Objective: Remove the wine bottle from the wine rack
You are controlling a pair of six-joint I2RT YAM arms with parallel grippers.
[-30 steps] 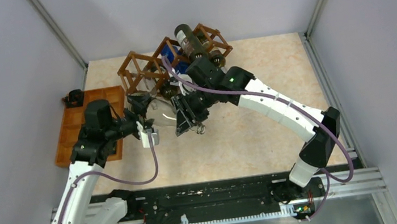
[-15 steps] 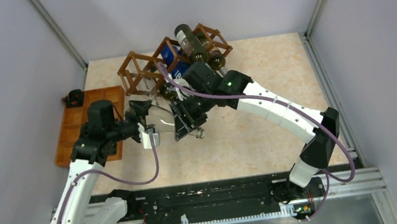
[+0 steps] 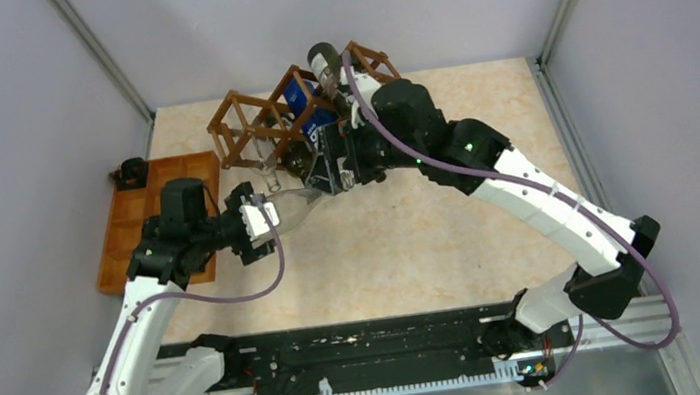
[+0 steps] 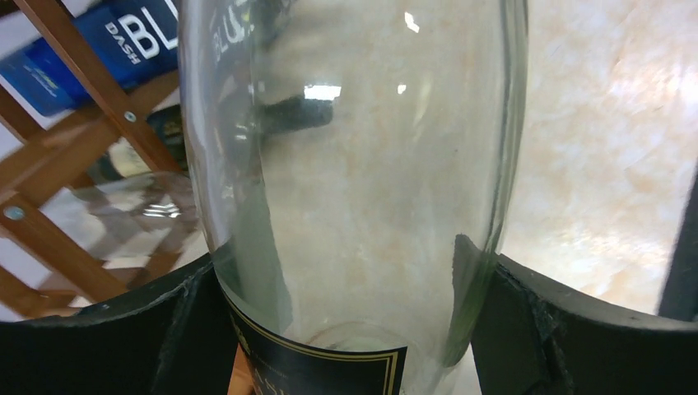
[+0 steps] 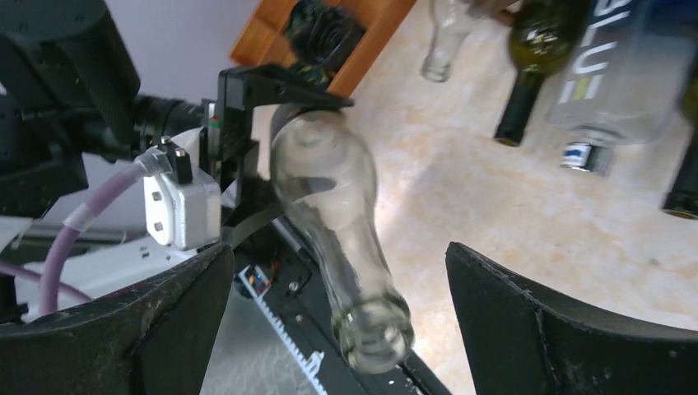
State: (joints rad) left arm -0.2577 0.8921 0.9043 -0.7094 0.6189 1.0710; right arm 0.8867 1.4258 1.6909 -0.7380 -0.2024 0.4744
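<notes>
Left gripper (image 3: 263, 218), overhead view: closed around the base of the clear wine bottle (image 3: 294, 204), which now sits over the table (image 3: 432, 238), just in front of the wine rack (image 3: 246, 120) and free of its cells. The right gripper (image 3: 332, 164) has drawn back from the neck toward the rack.

Left wrist view: both fingers press the glass body. Rack sticks and a blue-labelled bottle (image 4: 123, 41) lie behind.

Right wrist view: jaws spread wide and empty, with the bottle's mouth pointing toward them.

Judgement: the left arm alone carries the bottle, and removal is essentially complete.
</notes>
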